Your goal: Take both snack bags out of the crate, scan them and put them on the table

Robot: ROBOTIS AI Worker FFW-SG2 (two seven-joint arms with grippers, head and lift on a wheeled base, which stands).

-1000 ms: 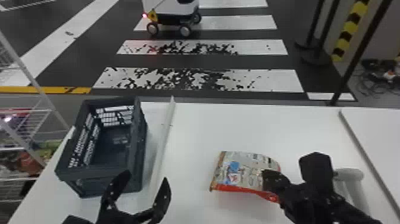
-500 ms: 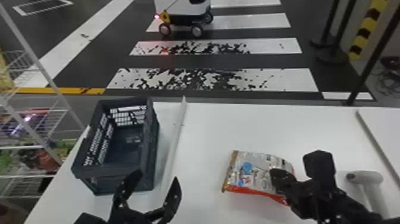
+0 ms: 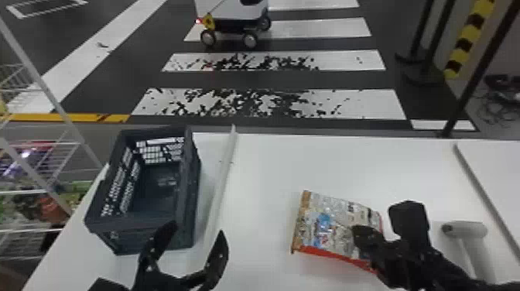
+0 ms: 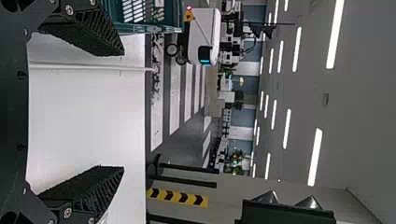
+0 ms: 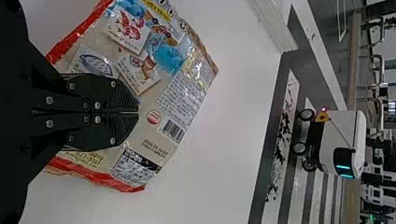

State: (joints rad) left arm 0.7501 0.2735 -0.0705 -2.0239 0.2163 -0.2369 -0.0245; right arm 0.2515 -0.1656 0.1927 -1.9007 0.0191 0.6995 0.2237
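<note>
Biggest thing first: one white table [image 3: 348, 162], with two raised strips [image 3: 222, 170] running across it in the head view. Past it there's one wheeled delivery robot [image 3: 232, 11]. Head view gets me three wheels on that guy, and the right wrist view adds two cyan light strips [image 5: 343, 167] on its dark front panel.

Next, one crate [image 3: 189, 201], on the robot's left side of the table. Head view looks right down into it, while the left wrist view just catches part of its side.

Then one snack bag [image 3: 329, 224], over the table between the crate and one pale scanner [image 3: 466, 229] lying at the right. Can't tell if the bag's touching the table, tbh. Right wrist view gives up one barcode [image 5: 173, 130] on it, lol.

Two grippers: the right gripper [image 3: 360, 234] is clenched on the bag, fingertips together. The left gripper [image 3: 195, 238] is near the crate, fingers spread wide with nothing between them.
</note>
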